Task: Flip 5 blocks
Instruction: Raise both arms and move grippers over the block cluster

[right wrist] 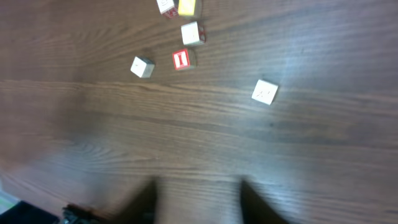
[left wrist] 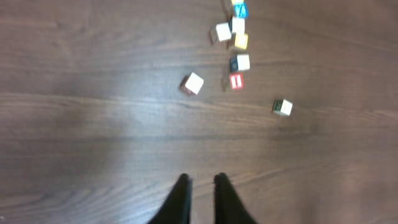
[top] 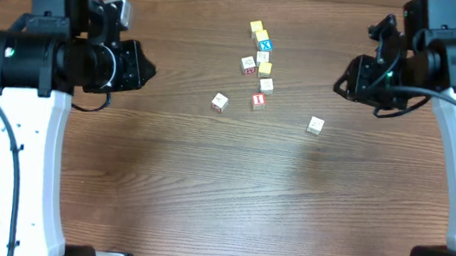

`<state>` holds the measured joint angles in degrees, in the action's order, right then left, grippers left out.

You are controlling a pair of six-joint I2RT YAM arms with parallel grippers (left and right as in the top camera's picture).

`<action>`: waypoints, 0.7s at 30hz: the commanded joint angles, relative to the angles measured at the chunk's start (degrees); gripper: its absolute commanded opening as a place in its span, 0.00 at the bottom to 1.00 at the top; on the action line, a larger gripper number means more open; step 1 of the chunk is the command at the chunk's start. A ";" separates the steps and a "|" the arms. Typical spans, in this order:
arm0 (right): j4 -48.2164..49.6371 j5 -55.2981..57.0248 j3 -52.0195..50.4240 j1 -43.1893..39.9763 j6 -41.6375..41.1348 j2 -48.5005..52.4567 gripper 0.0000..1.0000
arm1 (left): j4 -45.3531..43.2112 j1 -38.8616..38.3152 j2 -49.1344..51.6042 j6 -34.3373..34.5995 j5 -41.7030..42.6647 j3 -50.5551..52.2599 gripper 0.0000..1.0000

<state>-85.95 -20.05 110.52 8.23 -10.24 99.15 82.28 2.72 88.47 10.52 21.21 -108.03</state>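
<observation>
Wrist views only: left gripper (left wrist: 200, 190) jaws together, right gripper (right wrist: 199, 199) jaws apart, blocks (top: 258, 100) well beyond both, among yellow-topped cubes (top: 256, 28).

A dark wood-grain table (top: 119, 176) carries loose little cubes. Toward its far edge sits a tight cluster: yellow-topped cubes (top: 256, 28), a blue-topped cube (top: 264, 45) and pale blocks (top: 263, 57). Nearer lie a red-faced block (top: 258, 100), a white block (top: 220, 102) beside it, and a lone block (top: 315, 125) well apart
</observation>
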 commanded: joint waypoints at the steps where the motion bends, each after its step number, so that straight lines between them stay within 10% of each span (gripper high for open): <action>1: 0.57 0.74 -2.19 -0.02 -5.84 1.16 0.14 | 0.83 -0.68 1.66 -0.22 1.27 1.14 0.04; 6: 4.74 8.11 -11.02 1.51 -13.31 1.60 0.25 | 0.85 -4.76 4.72 -0.24 -4.09 4.39 0.04; 11: 12.09 8.94 -19.19 2.84 -14.34 1.88 0.62 | 0.55 -10.10 8.37 -0.24 -8.68 4.81 0.05; 13: 15.50 9.79 -22.53 3.54 -15.93 2.21 0.70 | 0.07 -12.24 10.01 -0.22 -11.34 4.81 0.34; 15: 18.91 11.74 -25.49 4.39 -16.87 2.60 0.77 | -0.44 -13.81 11.61 -0.22 -13.60 4.81 0.86; 21: 32.13 17.11 -33.46 6.97 -18.58 3.10 0.69 | -2.75 -14.95 16.50 -0.13 -14.60 4.81 0.90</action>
<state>-57.65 -7.11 79.61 14.00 -26.87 102.21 80.40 -12.43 102.69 10.52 8.91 -103.46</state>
